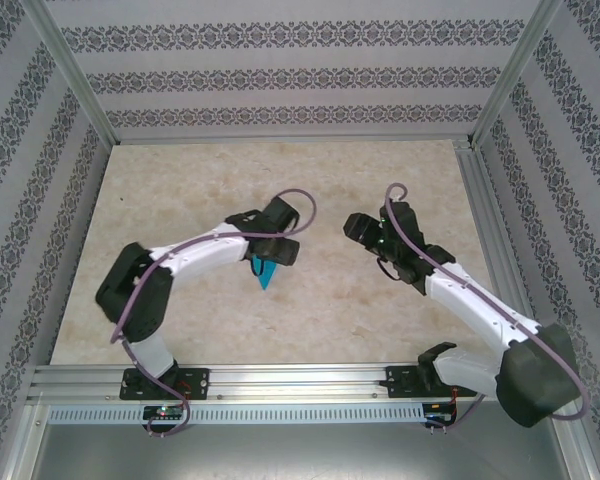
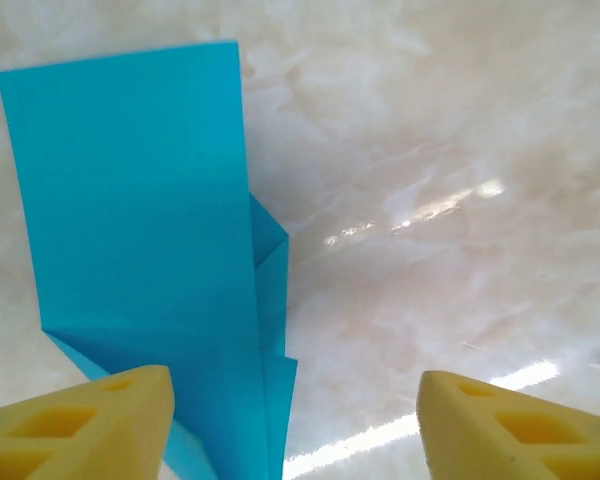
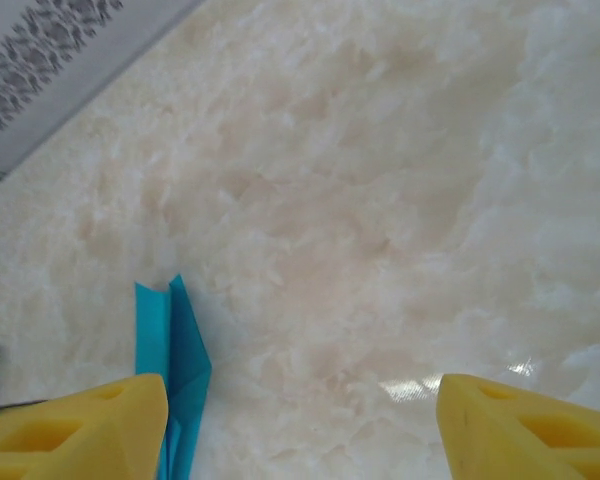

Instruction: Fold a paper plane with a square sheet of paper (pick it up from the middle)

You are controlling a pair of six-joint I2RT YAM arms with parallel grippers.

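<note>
Turquoise-blue, dart-folded: finding paper plane (image 1: 265,271) lying at middle of table (image 1: 180,200), well off every edge. Holding left gripper (image 2: 295,425) over it, jaws spread wide, gripping nothing; right gripper (image 3: 300,425) likewise gaping, empty. Judging folding still underway. Next calling for grasping plane again.

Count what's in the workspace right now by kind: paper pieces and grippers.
Turquoise-blue folded paper plane: 1
Yellow-fingered two-finger grippers: 2 (left gripper, right gripper, both open)
Total: 3
</note>
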